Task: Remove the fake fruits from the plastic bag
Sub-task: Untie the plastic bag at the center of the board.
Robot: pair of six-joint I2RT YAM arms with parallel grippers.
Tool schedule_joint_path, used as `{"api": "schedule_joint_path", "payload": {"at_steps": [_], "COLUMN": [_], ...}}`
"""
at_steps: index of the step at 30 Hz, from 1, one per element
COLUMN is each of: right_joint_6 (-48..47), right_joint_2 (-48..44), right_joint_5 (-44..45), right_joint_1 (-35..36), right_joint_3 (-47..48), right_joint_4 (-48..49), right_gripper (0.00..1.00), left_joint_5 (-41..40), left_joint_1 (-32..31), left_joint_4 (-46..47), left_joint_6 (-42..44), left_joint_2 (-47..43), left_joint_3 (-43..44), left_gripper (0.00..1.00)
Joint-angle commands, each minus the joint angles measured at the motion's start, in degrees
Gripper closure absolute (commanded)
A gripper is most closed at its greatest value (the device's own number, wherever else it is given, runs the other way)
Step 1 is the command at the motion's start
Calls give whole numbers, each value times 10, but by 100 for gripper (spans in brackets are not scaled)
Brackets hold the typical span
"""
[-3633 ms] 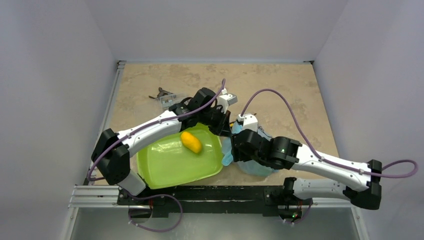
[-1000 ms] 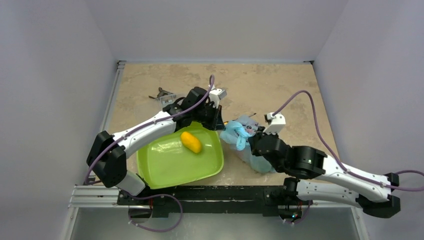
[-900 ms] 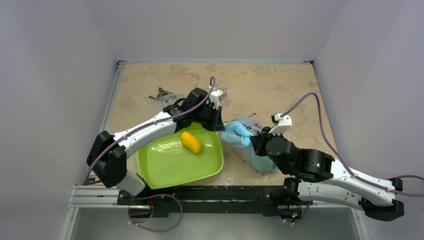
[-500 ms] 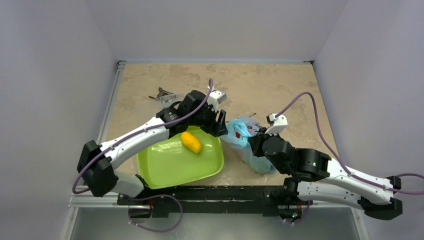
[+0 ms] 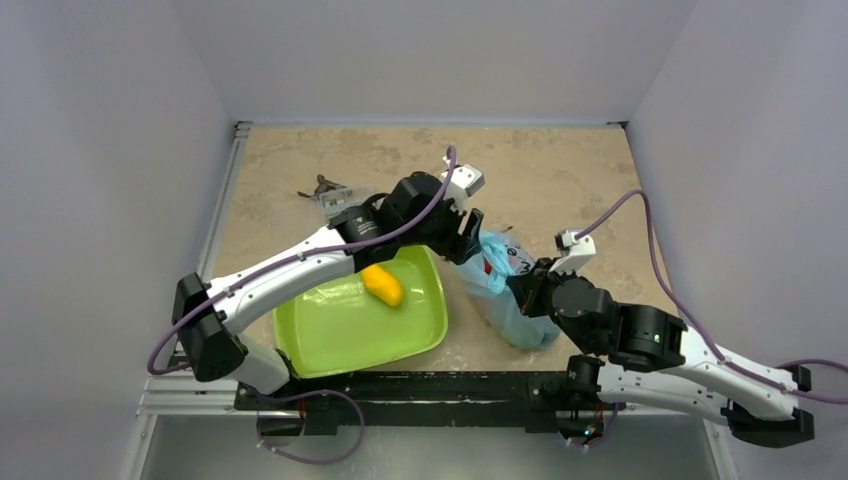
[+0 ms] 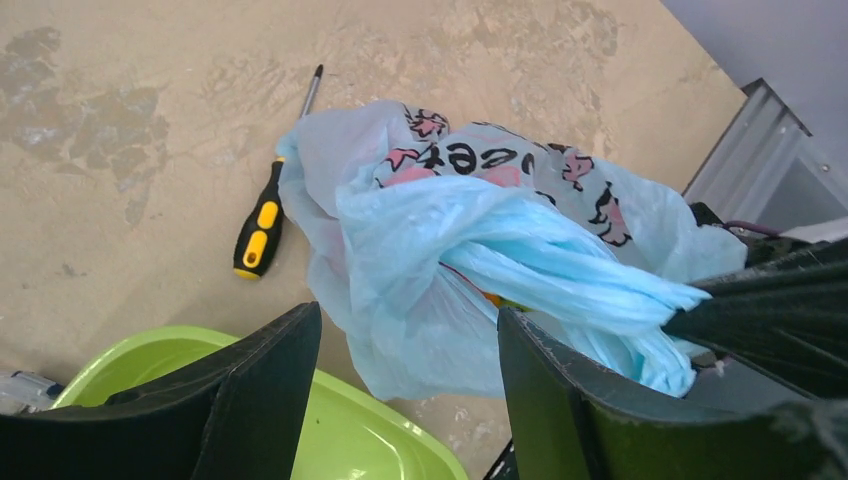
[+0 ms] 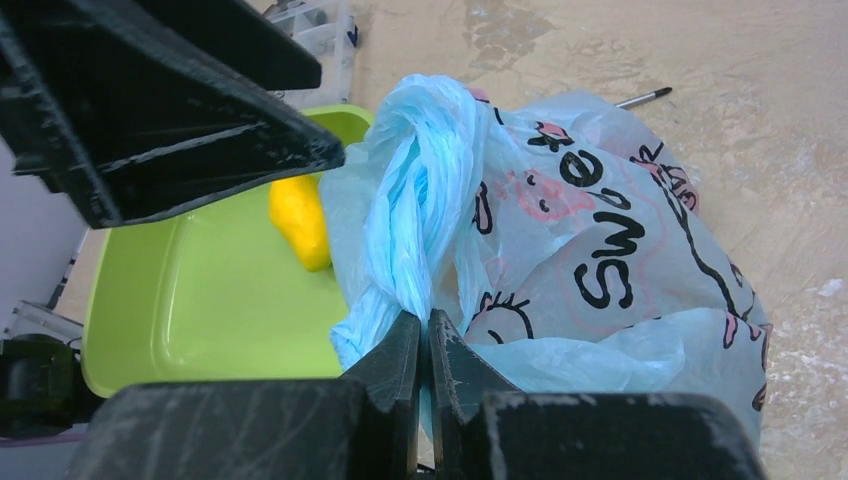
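Observation:
The plastic bag [image 5: 508, 290] is light blue with dark and pink print and is held up by its handle over the table, right of the green tray [image 5: 330, 335]. My right gripper [image 7: 421, 330] is shut on the bag's twisted handle [image 7: 418, 210]. The left gripper [image 6: 405, 335] stands open just above the bag's near bulge [image 6: 440, 260], its fingers [image 6: 262, 385] apart and holding nothing. In the top view the left gripper [image 5: 468, 236] hangs over the bag's left end. The fake fruits are hidden inside the bag; only a small orange-red speck [image 6: 490, 297] shows through the plastic.
A plain orange-yellow oval fruit [image 5: 381, 284] lies in the lime-green tray [image 7: 190, 310]. A black-and-yellow screwdriver [image 6: 262, 222] lies on the table beyond the bag. A small clear box with tools [image 5: 330, 193] sits at the far left.
The left gripper has opened and moved up, staying by the bag. My right gripper has closed on the handle and has shifted slightly right.

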Motion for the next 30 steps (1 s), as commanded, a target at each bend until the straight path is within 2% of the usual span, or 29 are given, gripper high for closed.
{"api": "schedule_joint_path", "payload": {"at_steps": [1,5,8,11,14,15,16,17,24,27,30], "right_joint_6": [-1,10,9,10,21,24,26,28,42,50,-2], "right_joint_2": [-4,6,11,14,10,8,4,1,-59,-91,-121], "right_joint_5": [0,-5,-5,-1,11,14,17,17,37,54,44], "right_joint_1": [1,1,1,1,1,1,1,1,1,2,1], "right_joint_3": [-3,-4,-2,6,12,12,12,11,1,-4,-10], "right_joint_4": [4,1,0,-7,-19,-20,-20,-20,-16,-22,8], "right_gripper": [100,100,100,100,100,100,100,100,100,100,100], "left_joint_5": [-48,-3,-16,0,-3,-18,-42,-65,-115,-65,25], "left_joint_1": [1,0,1,0,1,1,2,2,29,50,71], "left_joint_4": [-14,-31,-28,-21,-15,-18,-23,-26,9,63,118], "left_joint_6": [26,32,33,36,34,28,19,5,-122,-198,-286], "left_joint_2": [50,104,126,143,161,169,177,187,248,265,301], "left_joint_3": [65,112,117,130,149,161,175,188,267,281,318], "left_gripper": [35,35,37,46,63,73,93,100,100,100,100]}}
